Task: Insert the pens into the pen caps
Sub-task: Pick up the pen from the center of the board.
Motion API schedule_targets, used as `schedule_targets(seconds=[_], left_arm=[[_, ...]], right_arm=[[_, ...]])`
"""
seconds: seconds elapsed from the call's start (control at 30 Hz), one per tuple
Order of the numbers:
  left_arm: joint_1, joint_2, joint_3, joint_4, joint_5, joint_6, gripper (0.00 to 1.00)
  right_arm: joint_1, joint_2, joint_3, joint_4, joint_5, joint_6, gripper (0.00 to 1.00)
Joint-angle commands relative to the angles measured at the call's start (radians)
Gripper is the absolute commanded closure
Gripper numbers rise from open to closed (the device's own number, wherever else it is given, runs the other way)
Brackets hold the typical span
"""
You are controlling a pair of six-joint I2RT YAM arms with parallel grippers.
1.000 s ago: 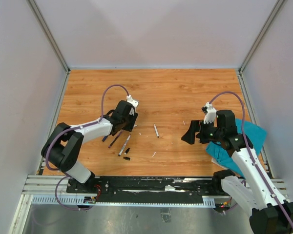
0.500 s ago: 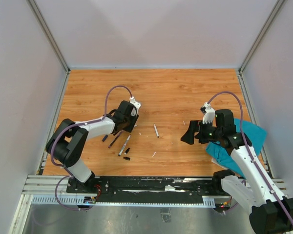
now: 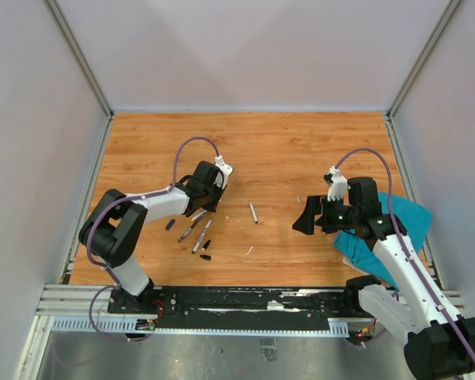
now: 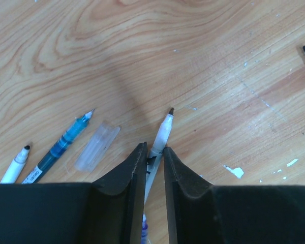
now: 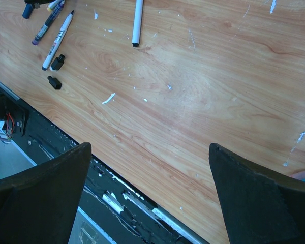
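Picking up a pen, ahead of any capping.
Left end effector (image 4: 155, 152): jaws a slit around the white pen (image 4: 163, 129) on the surface (image 4: 203, 56), firm pinch unconfirmed. Next, lift toward the black caps (image 5: 59, 62) nearby. Right end effector (image 5: 148, 152), well right of that pen, gapes empty.

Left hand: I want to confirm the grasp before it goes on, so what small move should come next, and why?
Probably close the left hand fully onto the white pen. In the left wrist view the pen's barrel runs between the two fingers, which stand narrow on either side of it. Whether they already pinch it is unclear, so I would not lift before that.
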Motion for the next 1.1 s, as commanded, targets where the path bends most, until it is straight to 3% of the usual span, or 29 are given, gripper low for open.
schedule_targets(seconds=[0.0, 0.53, 0.83, 1.07], left_arm=[[0.005, 0.040, 0.029, 0.022, 0.052, 0.026, 0.76], [-0.113, 0.170, 0.206, 0.040, 0.153, -0.013, 0.79], [-0.128, 0.185, 0.222, 0.001, 0.107, -0.025, 0.58], [-0.128, 0.123, 0.161, -0.039, 0.059, -0.023, 0.55]], right_arm=[[-0.014, 0.002, -0.009, -0.002, -0.019, -0.017, 0.02], [-0.015, 0.013, -0.009, 0.000, -0.016, -0.018, 0.01], [-0.014, 0.016, -0.007, -0.007, -0.024, -0.019, 0.01], [-0.014, 0.020, -0.006, -0.008, -0.030, -0.019, 0.01]])
